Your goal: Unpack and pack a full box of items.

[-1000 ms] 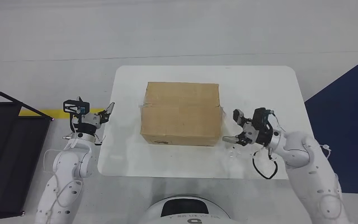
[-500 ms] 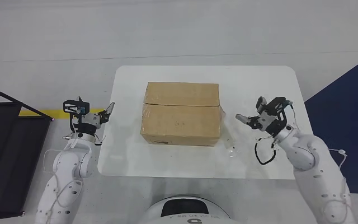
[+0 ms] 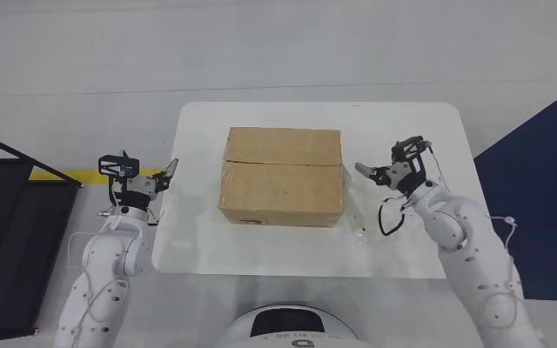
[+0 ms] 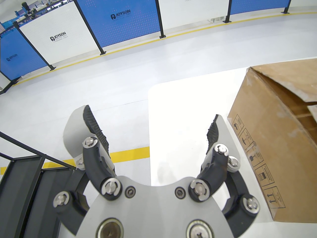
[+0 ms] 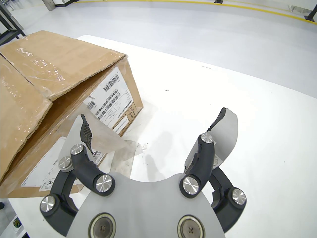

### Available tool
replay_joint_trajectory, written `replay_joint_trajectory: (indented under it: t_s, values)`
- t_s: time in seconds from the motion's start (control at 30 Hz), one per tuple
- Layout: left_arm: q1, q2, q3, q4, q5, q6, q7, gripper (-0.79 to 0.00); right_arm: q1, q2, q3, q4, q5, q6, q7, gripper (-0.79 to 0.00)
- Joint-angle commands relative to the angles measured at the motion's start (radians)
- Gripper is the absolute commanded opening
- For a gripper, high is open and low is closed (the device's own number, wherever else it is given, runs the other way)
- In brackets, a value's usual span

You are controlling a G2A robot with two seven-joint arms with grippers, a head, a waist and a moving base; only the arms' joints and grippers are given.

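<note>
Closing in on the cardboard box (image 3: 280,178) with the right gripper (image 3: 383,161), its pincer spread wide and holding nothing.
In the top view the box sits unmoved at centre frame on the white table (image 3: 409,235), flaps down. The right gripper has shifted up the frame over the last second, to just beside the box's right end. The left gripper (image 4: 151,122), also spread wide and empty, stays at middle left, off the table's edge.
</note>
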Motion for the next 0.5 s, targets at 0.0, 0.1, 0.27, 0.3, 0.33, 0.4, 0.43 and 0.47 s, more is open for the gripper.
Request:
replay_joint_trajectory:
  t_s: [0.0, 0.1, 0.27, 0.3, 0.33, 0.4, 0.43, 0.47]
  values:
    - [0.0, 0.0, 0.0, 0.0, 0.0, 0.0, 0.0, 0.0, 0.006, -0.001, -0.013, -0.003, 0.0, -0.008, 0.008, 0.0]
    - [0.0, 0.0, 0.0, 0.0, 0.0, 0.0, 0.0, 0.0, 0.012, -0.002, -0.022, -0.006, 0.023, -0.036, 0.022, 0.0]
    - [0.0, 0.0, 0.0, 0.0, 0.0, 0.0, 0.0, 0.0, 0.024, -0.006, -0.04, -0.018, 0.035, -0.024, 0.035, 0.0]
    - [0.0, 0.0, 0.0, 0.0, 0.0, 0.0, 0.0, 0.0, 0.029, -0.007, -0.043, -0.016, 0.04, -0.022, 0.038, 0.0]
    - [0.0, 0.0, 0.0, 0.0, 0.0, 0.0, 0.0, 0.0, 0.035, -0.008, -0.047, -0.015, 0.045, -0.021, 0.043, 0.0]
    - [0.0, 0.0, 0.0, 0.0, 0.0, 0.0, 0.0, 0.0, 0.048, -0.01, -0.057, -0.01, 0.05, -0.013, 0.055, 0.0]
    - [0.0, 0.0, 0.0, 0.0, 0.0, 0.0, 0.0, 0.0, 0.054, -0.011, -0.063, -0.009, 0.048, -0.005, 0.062, 0.0]
    - [0.0, 0.0, 0.0, 0.0, 0.0, 0.0, 0.0, 0.0, 0.06, -0.012, -0.069, -0.008, 0.043, 0.005, 0.068, 0.0]
